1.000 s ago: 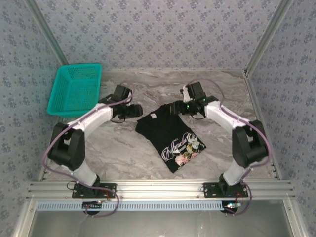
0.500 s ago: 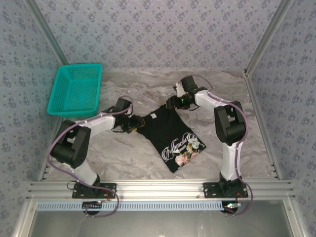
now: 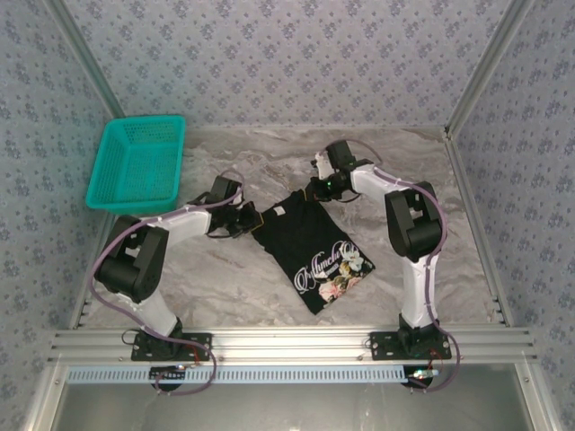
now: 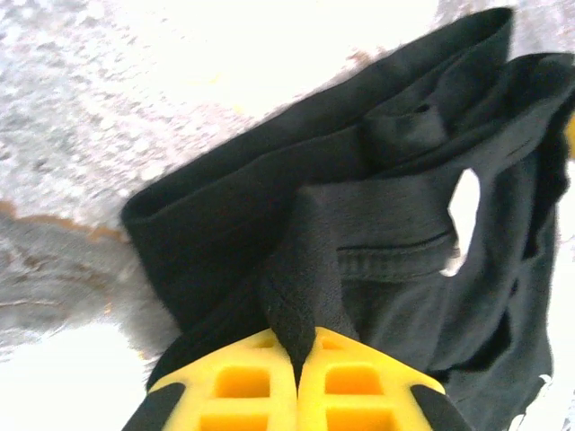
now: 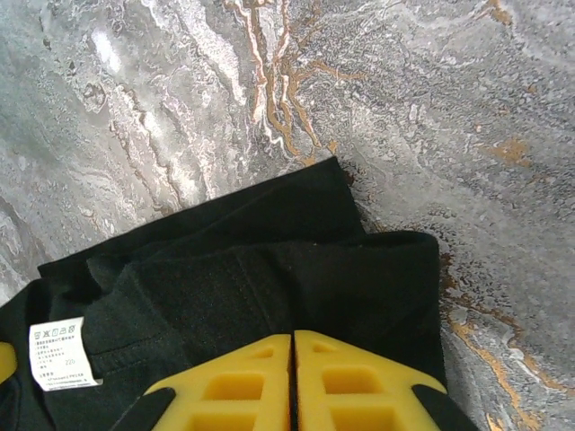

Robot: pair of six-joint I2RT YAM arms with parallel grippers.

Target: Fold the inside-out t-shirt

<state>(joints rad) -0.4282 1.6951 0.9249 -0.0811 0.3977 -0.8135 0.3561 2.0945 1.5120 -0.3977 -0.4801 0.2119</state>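
The inside-out t-shirt (image 3: 301,235) lies flat and partly folded in the middle of the marble table, black, with its floral print (image 3: 336,269) at the near right end. My left gripper (image 3: 252,218) is at the shirt's left far corner. In the left wrist view the left gripper (image 4: 297,346) is shut, with a ridge of black cloth (image 4: 301,269) pinched between the yellow pads. My right gripper (image 3: 312,190) is at the shirt's far corner. In the right wrist view the right gripper (image 5: 293,337) is shut, with the folded cloth (image 5: 269,260) at its tips. A white care label (image 5: 61,353) shows there.
A teal plastic basket (image 3: 137,163) stands at the far left of the table. Patterned walls and metal frame posts close in the table on three sides. Bare marble (image 3: 225,269) lies between the shirt and the arm bases.
Both arms have reached in to the shirt's far corners. Both grippers, open before, have shut on the cloth. The shirt has not shifted.
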